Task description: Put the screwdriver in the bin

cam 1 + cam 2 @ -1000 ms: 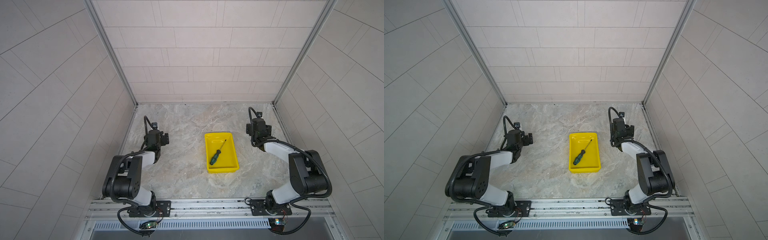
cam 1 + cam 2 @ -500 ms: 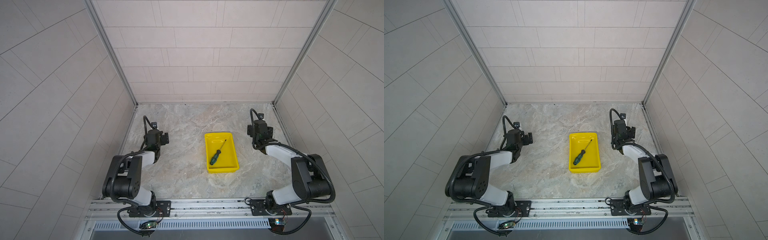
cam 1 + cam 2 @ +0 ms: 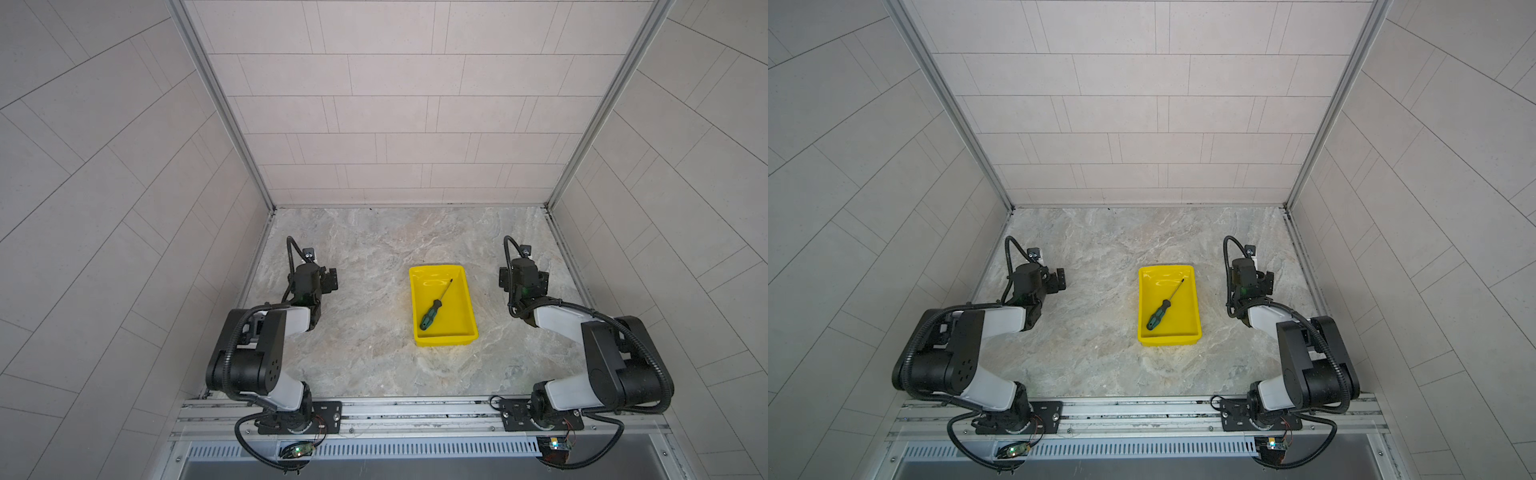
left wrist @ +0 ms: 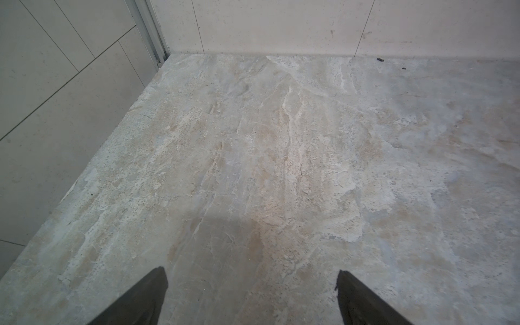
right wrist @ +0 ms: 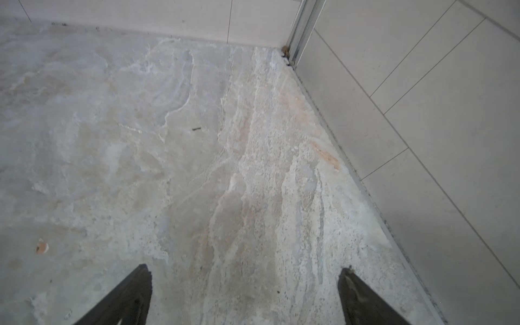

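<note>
Slim screwdriver with dark green and black handle and thin dark metal shaft [image 3: 434, 309] [image 3: 1163, 309] lies flat inside the shallow rectangular bright yellow plastic bin [image 3: 446, 340] [image 3: 1169, 340]. It sits diagonally on the bin floor. Handle end is near the front-left corner, touching or almost touching the left wall, can't tell which. Shaft tip points to the back right, short of the back wall. Both top views agree.

Bin sits on the marbled grey-beige stone-look tabletop [image 3: 374, 374], roughly mid-table, a bit right of centre, long side running front to back.

Left gripper [image 4: 251, 274] [image 3: 328, 282] is well to the left of the bin, low over the table. Jaws are spread wide, and only bare tabletop shows between the two dark fingertips [image 4: 157, 284].

Right gripper [image 5: 244, 270] [image 3: 523, 279] is to the right of the bin, apart from it. Jaws are also spread wide, with only tabletop between its fingertips [image 5: 142, 277].

Neither gripper touches the bin or the screwdriver.

Pale tiled walls [image 3: 395, 104] close the table on three sides. Small dark fleck [image 5: 196, 129] lies on the table ahead of the right gripper.
</note>
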Controlling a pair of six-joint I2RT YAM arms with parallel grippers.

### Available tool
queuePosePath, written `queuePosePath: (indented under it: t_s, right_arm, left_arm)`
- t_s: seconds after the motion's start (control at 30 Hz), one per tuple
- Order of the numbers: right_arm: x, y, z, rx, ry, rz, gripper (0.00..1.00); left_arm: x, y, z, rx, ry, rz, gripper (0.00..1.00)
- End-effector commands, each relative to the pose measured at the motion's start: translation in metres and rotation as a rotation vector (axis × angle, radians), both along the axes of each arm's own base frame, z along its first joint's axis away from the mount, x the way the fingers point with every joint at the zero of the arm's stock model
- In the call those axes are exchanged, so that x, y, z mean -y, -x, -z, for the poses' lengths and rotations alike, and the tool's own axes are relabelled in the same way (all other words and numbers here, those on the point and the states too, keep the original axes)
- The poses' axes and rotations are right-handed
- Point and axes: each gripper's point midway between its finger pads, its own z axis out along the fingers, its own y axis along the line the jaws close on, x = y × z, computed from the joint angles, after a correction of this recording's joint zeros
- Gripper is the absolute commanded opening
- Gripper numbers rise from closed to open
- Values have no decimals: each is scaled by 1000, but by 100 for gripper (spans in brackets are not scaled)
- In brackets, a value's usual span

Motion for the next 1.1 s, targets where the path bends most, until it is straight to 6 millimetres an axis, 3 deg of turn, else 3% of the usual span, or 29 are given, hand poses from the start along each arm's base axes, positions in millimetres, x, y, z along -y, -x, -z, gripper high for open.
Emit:
queuePosePath:
  t_s: [0.0,0.1,0.33,0.43,0.5,0.57,0.67,1.07]
  right_arm:
    - [-4,-9,-19,109,-14,-38,93]
    - [-3,-10,-13,134,-25,-43,99]
    - [-15,-17,5,120,-41,-131,100]
    - [-16,-18,6,119,-53,-147,100]
    - [-22,-21,7,109,-63,-189,100]
    - [-23,-21,7,110,-64,-194,100]
    - [-25,-21,6,111,-62,-205,100]
    - [-23,-20,7,119,-85,-213,100]
  left_arm:
    - [5,-1,-3,33,-13,34,100]
    - [9,-1,-3,34,-9,64,100]
    - [12,-2,-2,29,1,85,100]
    - [36,1,-4,54,42,264,100]
    - [38,1,-4,54,43,281,100]
    - [34,0,-4,49,43,253,100]
    - [0,-3,-1,15,4,29,100]
    - [5,-2,-3,22,-16,32,100]
